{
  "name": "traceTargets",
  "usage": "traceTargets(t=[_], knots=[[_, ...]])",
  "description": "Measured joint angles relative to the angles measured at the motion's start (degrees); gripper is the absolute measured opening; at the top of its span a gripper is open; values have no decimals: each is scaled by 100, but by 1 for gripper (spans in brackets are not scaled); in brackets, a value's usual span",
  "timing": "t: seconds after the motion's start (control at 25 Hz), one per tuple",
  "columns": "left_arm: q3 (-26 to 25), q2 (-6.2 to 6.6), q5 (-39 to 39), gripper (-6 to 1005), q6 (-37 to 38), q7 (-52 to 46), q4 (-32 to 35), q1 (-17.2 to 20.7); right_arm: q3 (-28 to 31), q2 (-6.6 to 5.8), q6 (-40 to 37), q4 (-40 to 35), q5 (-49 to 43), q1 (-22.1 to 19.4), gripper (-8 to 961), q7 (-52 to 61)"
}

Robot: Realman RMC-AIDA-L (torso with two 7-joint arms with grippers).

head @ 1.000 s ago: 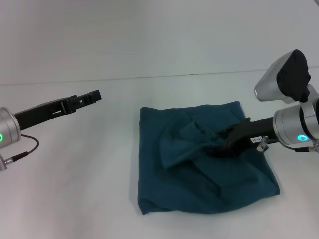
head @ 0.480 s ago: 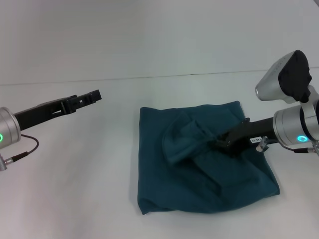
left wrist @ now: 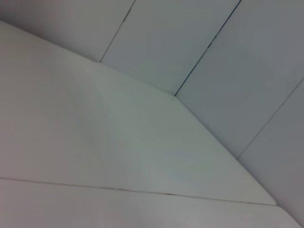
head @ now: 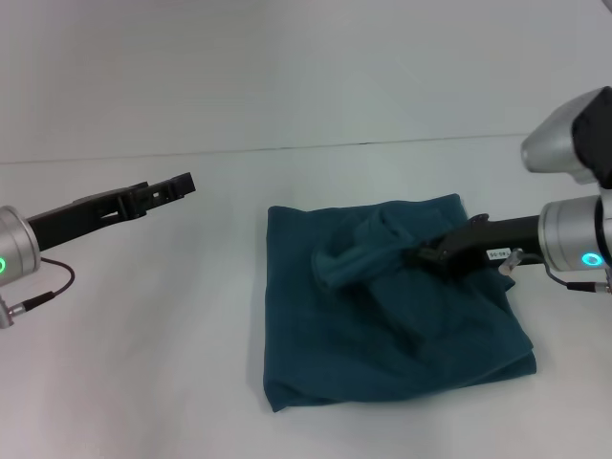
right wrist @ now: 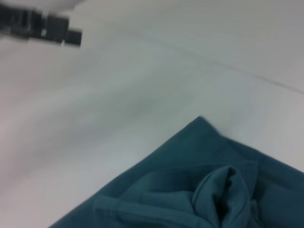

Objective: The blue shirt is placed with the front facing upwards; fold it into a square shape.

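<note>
Jaws: right gripper (head: 419,254) pinched on a raised fold of the blue shirt (head: 382,316), bundled roughly square near table's (head: 143,335) right front; left gripper (head: 178,184) parked left, can't tell; soft, light, droopy — probably best grabbed at edges/corners.

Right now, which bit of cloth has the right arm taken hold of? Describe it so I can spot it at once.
On the white table, find the blue shirt, folded into a rough square. On its far half, at the right gripper, a raised, bunched fold runs across. It is the only puffed-up ridge; the cloth around it lies nearly flat.
</note>
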Motion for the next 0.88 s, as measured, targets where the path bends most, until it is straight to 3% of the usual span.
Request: traceTargets(t=[0.36,0.88], knots=[[0,20,-26,906,-13,39,7,3,286,-41,-173,-8,846,-208,72,-220],[0,26,-33,906,10,45,14,12,1076,-37,-355,77,1100,-384,71,-248]])
